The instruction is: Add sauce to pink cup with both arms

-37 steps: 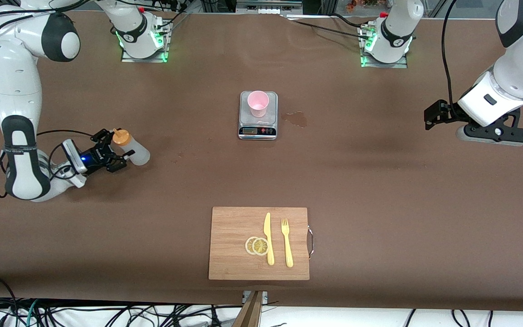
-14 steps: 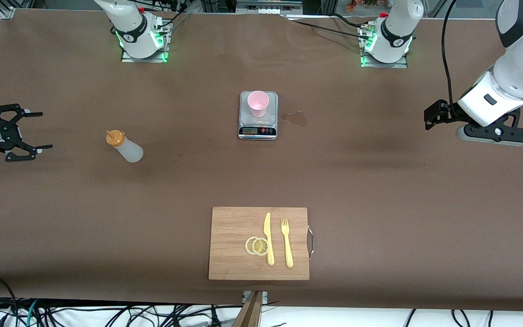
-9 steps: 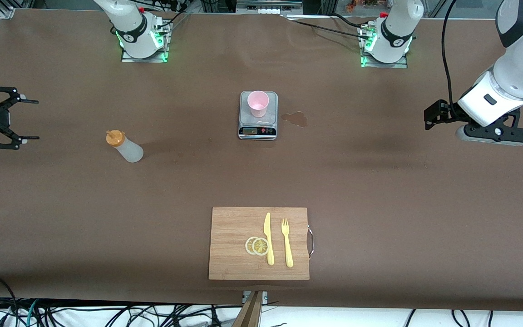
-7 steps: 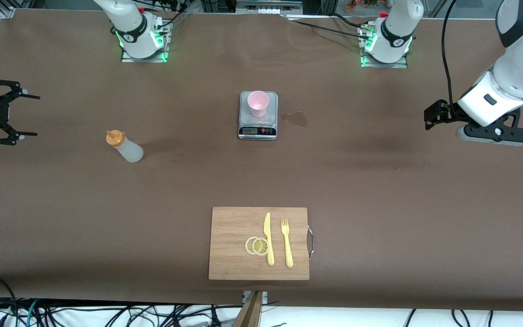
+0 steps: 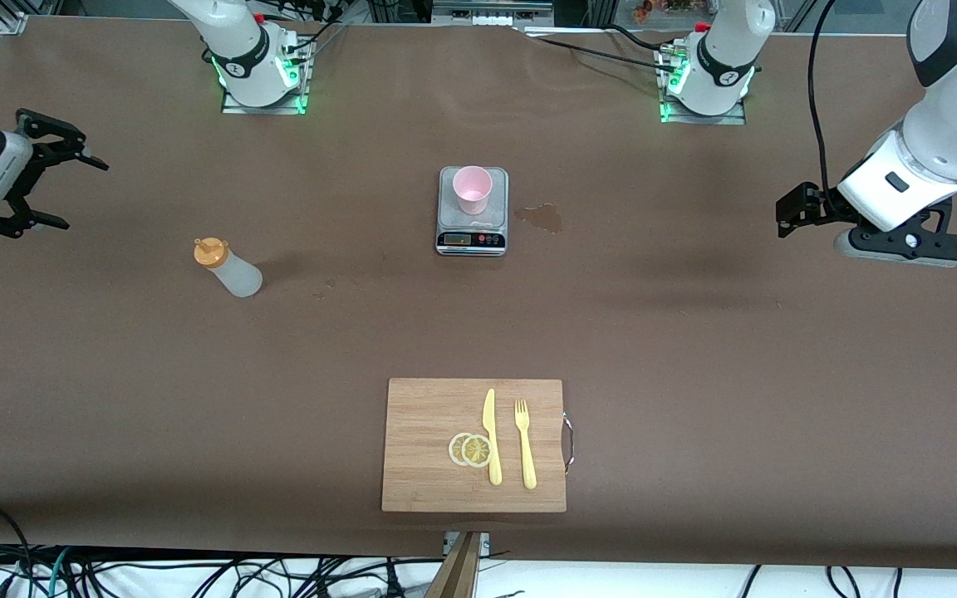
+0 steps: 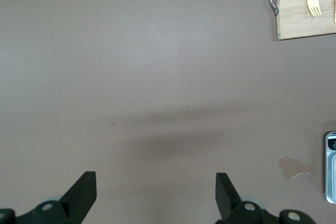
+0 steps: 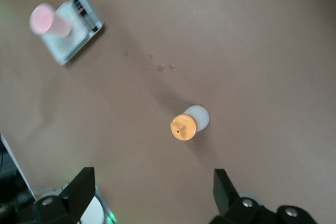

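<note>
Matt brown table cover (image 5: 694, 349), wooden board (image 5: 429, 432), translucent plastic sauce (image 5: 229, 268) bottle.

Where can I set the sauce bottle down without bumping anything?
Widest bare patch: on the left arm's side of the cutting board. Another runs from the scale toward the left arm's end, past a small stain. Crowded: the scale carries the pink cup; the board carries lemon slices, knife and fork.
</note>
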Tool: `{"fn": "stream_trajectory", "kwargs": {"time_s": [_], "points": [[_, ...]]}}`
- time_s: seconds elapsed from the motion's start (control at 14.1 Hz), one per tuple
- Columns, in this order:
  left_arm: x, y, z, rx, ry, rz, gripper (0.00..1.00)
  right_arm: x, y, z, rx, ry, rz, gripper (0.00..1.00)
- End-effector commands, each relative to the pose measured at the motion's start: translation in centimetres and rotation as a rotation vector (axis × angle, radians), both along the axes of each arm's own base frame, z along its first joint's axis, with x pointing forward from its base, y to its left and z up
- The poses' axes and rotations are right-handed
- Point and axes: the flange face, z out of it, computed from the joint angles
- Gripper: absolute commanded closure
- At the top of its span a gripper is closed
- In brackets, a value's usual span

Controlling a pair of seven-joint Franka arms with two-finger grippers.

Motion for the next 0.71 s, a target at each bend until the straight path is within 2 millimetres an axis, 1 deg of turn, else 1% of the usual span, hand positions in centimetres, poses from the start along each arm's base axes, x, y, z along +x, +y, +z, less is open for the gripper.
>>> {"fn": "stream_trajectory", "kwargs": {"time_s": [0.0, 0.07, 0.14, 0.28, 0.42, 0.57, 0.64], "points": [[0.1, -0.1, 0.5, -0.023, 0.009, -0.007, 0.00, -2.0, 2.9, 1.1, -0.118, 0.014, -0.250, 0.00], [0.1, -0.2, 0.5, -0.023, 0.009, -0.009, 0.00, -2.4, 4.0, 1.3, -0.172, 0.027, -0.338, 0.00], [0.1, -0.1, 0.5, -0.023, 0.009, -0.007, 0.00, -2.4, 4.4, 1.3, -0.197, 0.032, -0.396, 0.00], [0.1, -0.1, 0.5, -0.023, 0.009, -0.007, 0.00, -2.1, 4.2, 1.0, -0.234, 0.029, -0.468, 0.00], [0.1, -0.3, 0.5, -0.023, 0.009, -0.010, 0.00, -1.9, 5.1, 0.3, -0.302, 0.021, -0.564, 0.00], [0.1, -0.3, 0.5, -0.023, 0.009, -0.010, 0.00, -1.8, 5.3, -0.5, -0.342, 0.011, -0.619, 0.00], [0.1, -0.3, 0.5, -0.023, 0.009, -0.010, 0.00, -1.8, 5.3, -0.5, -0.340, 0.003, -0.651, 0.00]]}}
